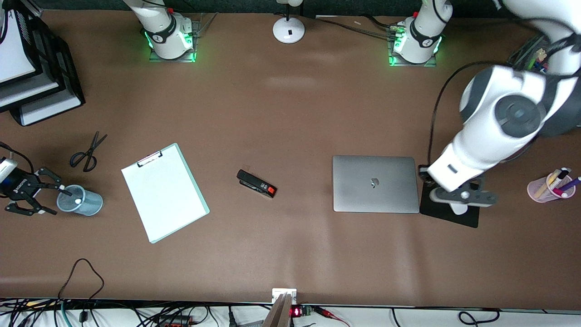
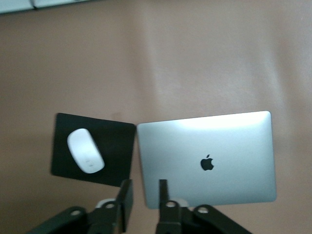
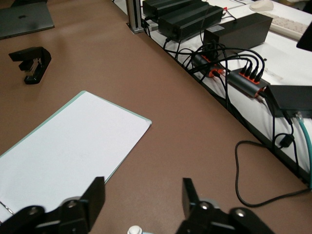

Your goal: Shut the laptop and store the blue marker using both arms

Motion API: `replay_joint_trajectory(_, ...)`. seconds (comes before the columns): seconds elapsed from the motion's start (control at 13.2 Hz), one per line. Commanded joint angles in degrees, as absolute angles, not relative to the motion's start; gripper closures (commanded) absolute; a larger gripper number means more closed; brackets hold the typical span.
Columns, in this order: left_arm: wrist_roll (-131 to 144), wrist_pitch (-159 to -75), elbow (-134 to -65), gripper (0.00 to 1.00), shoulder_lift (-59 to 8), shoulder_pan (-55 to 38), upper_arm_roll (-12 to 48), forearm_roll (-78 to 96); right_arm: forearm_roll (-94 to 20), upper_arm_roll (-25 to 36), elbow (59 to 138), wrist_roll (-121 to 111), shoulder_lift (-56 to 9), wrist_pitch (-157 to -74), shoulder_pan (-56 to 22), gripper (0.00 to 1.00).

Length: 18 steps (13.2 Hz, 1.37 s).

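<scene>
The laptop (image 1: 374, 183) (image 2: 207, 158) lies shut and flat, silver lid up with the dark logo showing. My left gripper (image 1: 463, 199) (image 2: 145, 196) hangs over the black mouse pad (image 1: 470, 218) beside the laptop's edge, its fingers a little apart with nothing between them. At the right arm's end of the table, my right gripper (image 1: 59, 200) (image 3: 141, 200) stands wide open just over the blue mesh cup (image 1: 86, 204). Of the blue marker, only the whitish end (image 1: 78, 200) (image 3: 134, 229) shows, standing in that cup below the open fingers.
A white mouse (image 2: 85, 151) rests on the mouse pad. A clipboard (image 1: 163, 193) and a black stapler (image 1: 256, 183) lie between cup and laptop, scissors near the cup. A pink cup of markers (image 1: 549, 187) stands at the left arm's end. Stacked trays (image 1: 41, 77) and cables (image 3: 253, 73) line the edges.
</scene>
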<state>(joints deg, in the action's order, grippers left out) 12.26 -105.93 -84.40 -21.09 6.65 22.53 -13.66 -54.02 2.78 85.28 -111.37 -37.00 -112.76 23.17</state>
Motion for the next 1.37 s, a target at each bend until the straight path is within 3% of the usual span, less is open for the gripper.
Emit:
replay_joint_trajectory(0.0,9.6,-102.5,-84.4,0.00,-18.0,9.7,23.3,-12.0,-50.2,2.0,84.2,-103.2,-36.7,-111.4,23.6,0.00)
replay_joint_trajectory(0.38,7.6,-93.0,-78.1,0.00,-18.0,11.6,22.9,-7.7,-36.2,1.7,80.5,-78.0,-33.4,-111.4,19.3,0.00)
replay_joint_trajectory(0.76,7.1,-92.4,-75.1,0.00,-19.3,11.6,22.8,-7.9,-20.4,1.7,80.6,-44.8,-27.2,-111.4,9.8,0.00)
replay_joint_trajectory(1.29,2.9,-92.0,-75.0,0.00,-18.6,12.3,23.1,-8.3,-2.5,1.7,81.1,-8.3,-19.4,-98.8,-0.5,0.00)
